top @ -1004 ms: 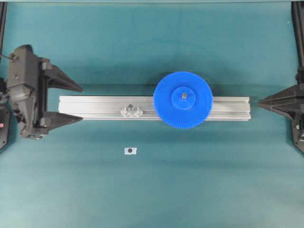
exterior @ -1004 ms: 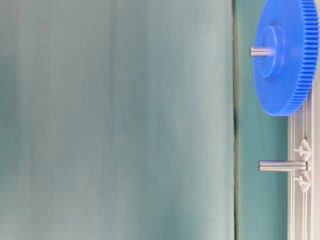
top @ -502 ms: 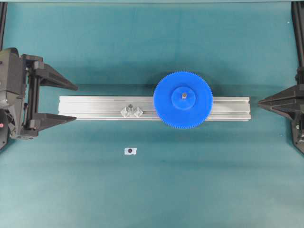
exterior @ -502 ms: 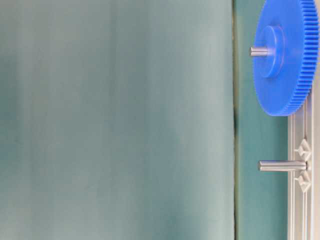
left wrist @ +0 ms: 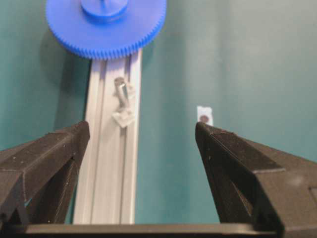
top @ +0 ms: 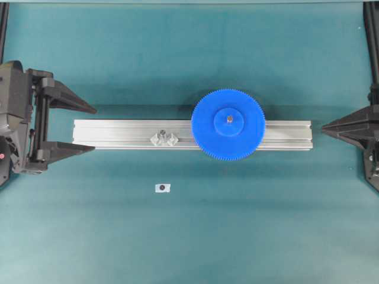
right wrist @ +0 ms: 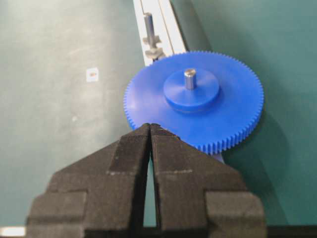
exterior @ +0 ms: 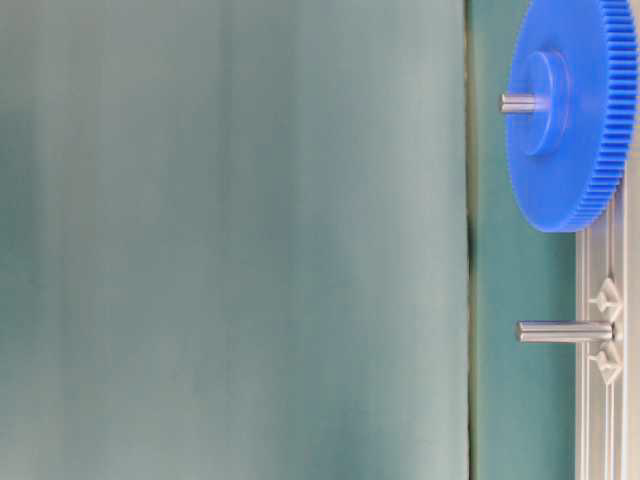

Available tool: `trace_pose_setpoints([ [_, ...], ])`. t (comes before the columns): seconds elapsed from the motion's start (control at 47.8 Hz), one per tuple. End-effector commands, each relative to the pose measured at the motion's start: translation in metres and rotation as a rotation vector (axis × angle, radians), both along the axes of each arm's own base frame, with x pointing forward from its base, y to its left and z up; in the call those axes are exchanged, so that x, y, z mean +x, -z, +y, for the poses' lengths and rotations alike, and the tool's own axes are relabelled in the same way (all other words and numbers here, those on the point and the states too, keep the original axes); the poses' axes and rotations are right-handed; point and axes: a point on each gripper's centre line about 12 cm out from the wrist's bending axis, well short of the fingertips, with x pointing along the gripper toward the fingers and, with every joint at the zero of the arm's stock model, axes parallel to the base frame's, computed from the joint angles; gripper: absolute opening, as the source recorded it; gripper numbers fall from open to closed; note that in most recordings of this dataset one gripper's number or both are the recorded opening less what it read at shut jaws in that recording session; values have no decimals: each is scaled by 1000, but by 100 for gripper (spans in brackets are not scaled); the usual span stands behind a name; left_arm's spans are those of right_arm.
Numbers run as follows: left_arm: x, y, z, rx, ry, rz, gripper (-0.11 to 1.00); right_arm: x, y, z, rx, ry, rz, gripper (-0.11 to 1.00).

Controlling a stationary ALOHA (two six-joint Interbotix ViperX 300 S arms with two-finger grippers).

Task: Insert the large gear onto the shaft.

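Note:
The large blue gear [top: 228, 141] lies flat on the aluminium rail, right of its middle. The shaft [top: 228, 118] pokes up through the gear's hub; its silvery tip also shows in the table-level view [exterior: 518, 102] and the right wrist view [right wrist: 189, 78]. My left gripper [top: 93, 128] is open and empty, just off the rail's left end, far from the gear [left wrist: 106, 29]. My right gripper [top: 324, 127] is shut and empty, just off the rail's right end, its tips [right wrist: 150, 126] well clear of the gear's rim [right wrist: 228, 109].
The aluminium rail [top: 118, 135] runs left to right across the green mat. A second, bare pin on clear diamond pieces [top: 163, 138] stands on it left of the gear, also in the left wrist view [left wrist: 120, 89]. A small white tag with a dark dot [top: 161, 187] lies in front.
My left gripper has drawn back to the left, away from the rail's end, and stayed open. The gear, the shaft and the right gripper have not moved.

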Motion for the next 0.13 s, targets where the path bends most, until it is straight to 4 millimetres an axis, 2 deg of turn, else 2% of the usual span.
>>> trace_pose_setpoints([
  [0.0, 1, -6, -1, -1, 2, -22, 87, 2, -4, 0, 9, 4, -16, 10],
  [0.105, 1, -6, -1, -2, 2, -22, 87, 1, -4, -1, 9, 6, -15, 10],
])
